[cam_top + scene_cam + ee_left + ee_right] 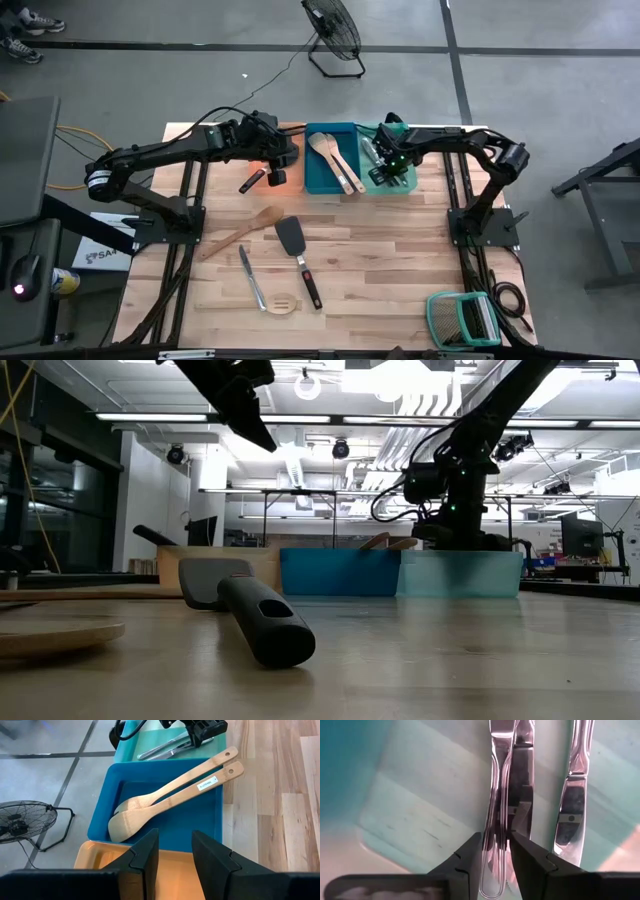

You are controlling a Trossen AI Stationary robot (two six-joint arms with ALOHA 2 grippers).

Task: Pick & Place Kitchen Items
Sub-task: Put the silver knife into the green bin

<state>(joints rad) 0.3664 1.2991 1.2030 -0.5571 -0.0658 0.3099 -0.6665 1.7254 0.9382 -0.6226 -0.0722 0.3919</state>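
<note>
Counter front: pale slotted spoon lay flat near the front edge of the counter, a silver knife just beside it.
Black spatula: spatula lay mid-counter, blade away from the front edge, red-tipped handle toward it; in the low view it filled the foreground.
Long spoon: wooden spoon lay diagonally, beside the spatula's blade.
Rack: green-framed rack stood at the front corner on the right arm's side.
Black handle: dark-handled utensil lay in the orange tray, handle over its rim.
Left pincer: pincer hovered over the orange tray, fingers parted and gripping nothing.
Blue tray: blue tray held two pale wooden utensils side by side, handles over its rim.
Teal tray: teal tray stood against the blue one, holding silver cutlery.
Right pincer: right pincer was low in the teal tray, fingers slightly apart on either side of a silver handle; whether it gripped it, I could not tell.
</note>
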